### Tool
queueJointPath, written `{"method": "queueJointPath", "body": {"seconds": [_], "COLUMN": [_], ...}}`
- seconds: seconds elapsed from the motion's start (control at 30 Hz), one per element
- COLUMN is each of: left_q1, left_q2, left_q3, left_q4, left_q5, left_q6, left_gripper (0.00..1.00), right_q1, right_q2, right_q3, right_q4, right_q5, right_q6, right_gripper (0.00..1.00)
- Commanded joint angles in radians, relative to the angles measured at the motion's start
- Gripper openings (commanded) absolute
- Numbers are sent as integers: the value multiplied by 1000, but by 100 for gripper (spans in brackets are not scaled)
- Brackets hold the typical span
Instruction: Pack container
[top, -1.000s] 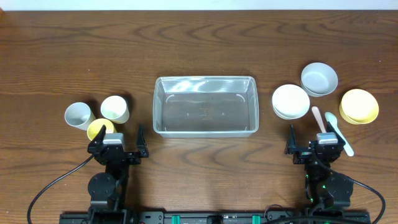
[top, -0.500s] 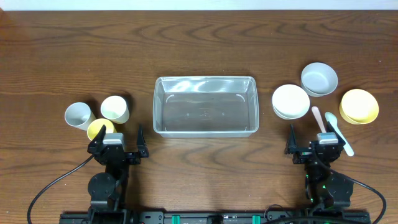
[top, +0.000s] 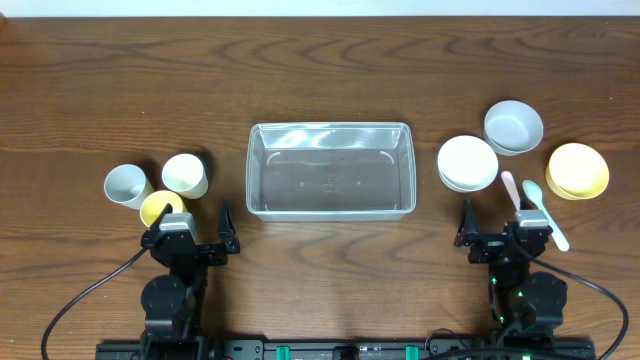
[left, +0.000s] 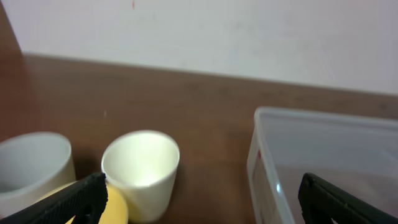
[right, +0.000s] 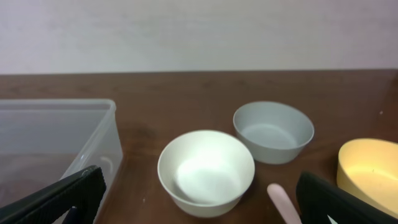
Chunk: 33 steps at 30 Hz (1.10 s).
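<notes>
Left pincer (top: 190, 224) and right pincer (top: 505, 222), seen from overhead, sit near the front edge of the wooden surface (top: 330, 60), each with its jaws spread wide and nothing between them. At centre stands the container (top: 330, 175), a clear rectangular tub, upright and empty, apart from both pincers. To its left, three cups form a tight cluster: a white cup (top: 127, 185), a cream cup (top: 185, 175) and a yellow cup (top: 160, 207), the last just beside the left pincer. To its right are a white bowl (top: 467, 163), a grey bowl (top: 513, 127) farther back and a yellow bowl (top: 577, 170) at the outer side. A pink spoon (top: 512, 190) and a white spoon (top: 545, 210) lie side by side just ahead of the right pincer. Only the overhead view shows this whole layout. The left wrist view adds the cups' side profiles, mouths upward, the container's rounded far corner and a pale wall behind the surface; the yellow cup appears there only as a sliver. The right wrist view adds the bowls' depth and the container's end wall, with only the pink spoon's handle end visible.
</notes>
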Motion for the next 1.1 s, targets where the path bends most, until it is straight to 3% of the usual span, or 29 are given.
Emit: {"method": "queueJointPath", "body": {"seconds": [0.0,0.27,0.57,0.7,1.07], "left_q1": [2,2,2,2,3], "left_q2": [58,370,927,1119,1347], "left_q3": [95,502,1136,1329,1358], "left_q4": [-62,-363,-940,-1118,-1019], "left_q5": [-21,1,2,2,-7], "left_q6": [-50,-56,-69,-71,-64], "left_gripper": [98,98,98,98,98], "right_q1": [-12,-12,-12,-12,-13], "right_q2": [73,388,904,1078,1206], "right_q3": [90,407,950,1125,1177], "right_q4": [-17,-225,-809,-995,-1033], "right_q5": [-30,-57,-63,-64,-51], "right_q6": [17,-49,-74,-76,-65], "right_gripper": [99,99,99,99,99]}}
